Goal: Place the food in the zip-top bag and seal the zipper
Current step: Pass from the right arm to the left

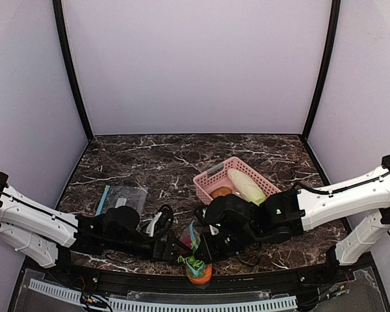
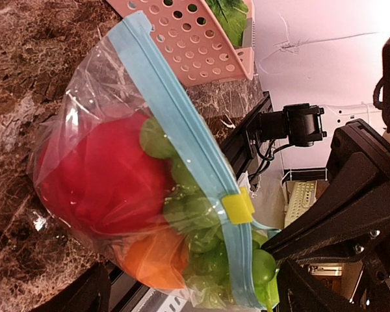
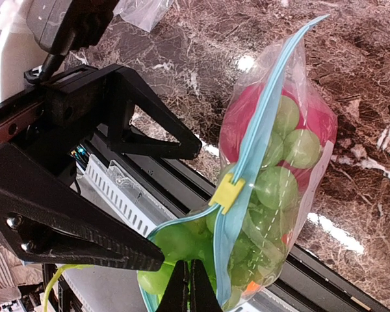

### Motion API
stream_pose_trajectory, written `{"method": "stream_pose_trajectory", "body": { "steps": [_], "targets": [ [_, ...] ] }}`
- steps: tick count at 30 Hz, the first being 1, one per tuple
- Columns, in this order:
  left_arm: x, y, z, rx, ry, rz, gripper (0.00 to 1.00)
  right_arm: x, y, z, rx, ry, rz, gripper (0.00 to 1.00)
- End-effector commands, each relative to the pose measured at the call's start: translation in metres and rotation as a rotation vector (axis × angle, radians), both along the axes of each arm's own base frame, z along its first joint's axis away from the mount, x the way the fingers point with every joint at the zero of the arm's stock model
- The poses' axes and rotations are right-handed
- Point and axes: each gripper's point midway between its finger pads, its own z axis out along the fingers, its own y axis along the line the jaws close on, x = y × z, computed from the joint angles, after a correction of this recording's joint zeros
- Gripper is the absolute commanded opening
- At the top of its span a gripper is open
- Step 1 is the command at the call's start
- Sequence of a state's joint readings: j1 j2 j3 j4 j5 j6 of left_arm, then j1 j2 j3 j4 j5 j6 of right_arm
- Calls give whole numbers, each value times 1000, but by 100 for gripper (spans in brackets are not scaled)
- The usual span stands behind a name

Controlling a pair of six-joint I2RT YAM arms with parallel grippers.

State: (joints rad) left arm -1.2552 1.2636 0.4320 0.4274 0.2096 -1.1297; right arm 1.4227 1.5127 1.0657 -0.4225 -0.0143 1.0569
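The zip-top bag (image 1: pixel 196 265) hangs at the table's front edge between both grippers. Through its clear plastic (image 2: pixel 110 117) I see the food: a red fruit (image 2: pixel 97 175), an orange fruit (image 2: pixel 153 257) and green grapes (image 2: pixel 201 214). The light blue zipper (image 3: pixel 260 123) is closed from its far end to a yellow slider (image 3: pixel 227 192). Past the slider it gapes and a grape (image 3: pixel 175 240) bulges out. My right gripper (image 3: pixel 188 273) is shut on the bag's edge at that gaping end. My left gripper (image 2: pixel 195 299) is open, its fingers (image 3: pixel 71 227) spread wide beside the bag.
A pink slatted basket (image 1: pixel 231 182) behind the right arm holds a pale green vegetable (image 1: pixel 246 185) and a brownish piece (image 1: pixel 222 192). A second clear bag (image 1: pixel 123 197) lies flat at the left. A black and white rail (image 1: pixel 182 302) runs along the front edge.
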Motion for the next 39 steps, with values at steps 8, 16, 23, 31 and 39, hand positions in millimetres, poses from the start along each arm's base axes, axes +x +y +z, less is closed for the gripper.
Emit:
{"method": "stream_pose_trajectory", "body": {
  "steps": [8, 16, 23, 31, 39],
  "targets": [
    [-19, -21, 1, -23, 73, -75, 60, 3, -29, -39, -175, -21, -28, 0],
    [-25, -18, -10, 47, 96, -94, 32, 3, -26, -26, -142, -30, -23, 1],
    [-27, -14, -16, 116, 94, -106, 18, 2, -28, 11, -85, -58, -32, 20],
    [-27, -13, -17, 127, 92, -107, 14, 5, -59, 2, -125, -43, -120, 30],
    [-26, -14, -14, 126, 87, -108, 12, 3, -51, -2, -129, -39, -104, 29]
  ]
}}
